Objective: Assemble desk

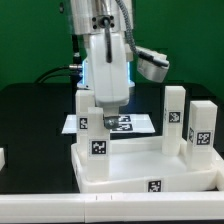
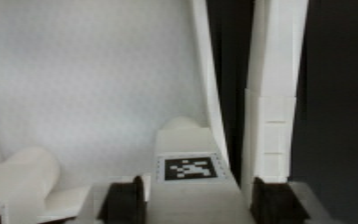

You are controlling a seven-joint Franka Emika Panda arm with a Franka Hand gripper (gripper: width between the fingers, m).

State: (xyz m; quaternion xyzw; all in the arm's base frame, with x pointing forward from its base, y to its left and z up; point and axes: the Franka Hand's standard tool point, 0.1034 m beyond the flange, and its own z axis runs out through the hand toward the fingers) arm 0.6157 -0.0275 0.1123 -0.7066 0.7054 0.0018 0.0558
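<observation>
The white desk top (image 1: 120, 172) lies at the front with its rim up and tags on its sides. A square-post leg (image 1: 88, 108) stands upright at its far corner on the exterior view's left. My gripper (image 1: 106, 104) comes down over the near leg on that side. In the wrist view the tagged leg (image 2: 194, 160) fills the gap between my black pads (image 2: 123, 200), so the gripper (image 2: 197, 202) is shut on it, with the top's inner face (image 2: 69, 100) beyond. Two more legs (image 1: 175, 115) (image 1: 203, 132) stand upright at the top's corners on the exterior view's right.
The marker board (image 1: 135, 123) lies flat on the black table behind the desk top. A small white piece (image 1: 3, 158) shows at the exterior view's left edge. A green wall closes the back.
</observation>
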